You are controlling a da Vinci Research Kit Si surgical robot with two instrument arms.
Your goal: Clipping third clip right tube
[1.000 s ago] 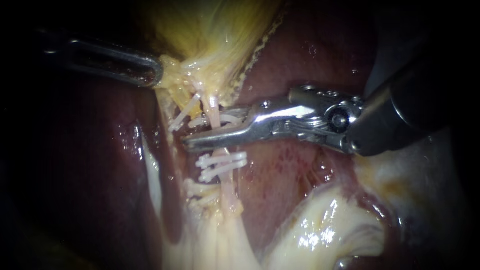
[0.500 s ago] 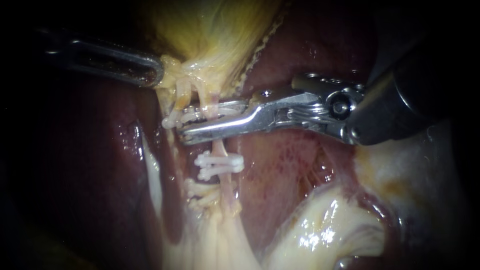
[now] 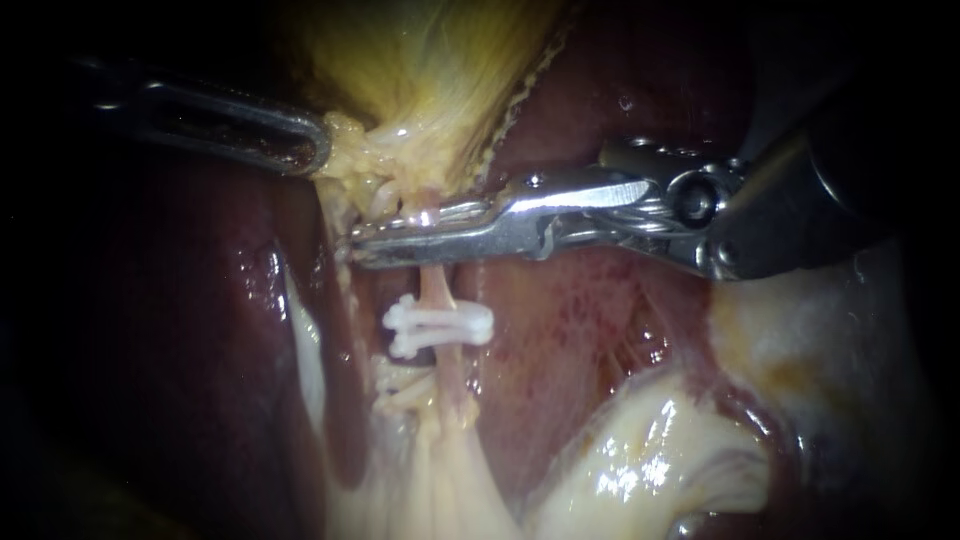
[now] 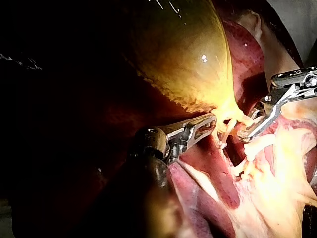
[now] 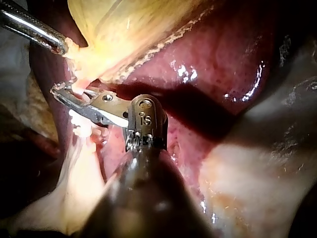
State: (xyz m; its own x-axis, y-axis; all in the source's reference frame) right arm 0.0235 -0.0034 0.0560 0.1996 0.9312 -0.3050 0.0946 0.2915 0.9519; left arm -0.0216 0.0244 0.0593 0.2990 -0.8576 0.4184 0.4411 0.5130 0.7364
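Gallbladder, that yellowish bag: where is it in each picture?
Endoscope view: the gallbladder fills the upper middle, above the right instrument, which clamps a tube.
Left wrist view: beside the left instrument, narrow end at its tip.
Right wrist view: ahead of the right instrument.
Shared landmark: the left instrument's tip at its narrow end.

Surgical bench setting: liver point(image 3: 640, 90), gallbladder point(image 3: 430, 60) and a tube point(image 3: 435, 288) bearing a white clip point(image 3: 440, 325), lit at close range.

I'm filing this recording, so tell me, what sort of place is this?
Likely a surgical practice bench, seen close up: a liver and yellowish gallbladder, the slender left instrument and right instrument, and white clips on a tube.
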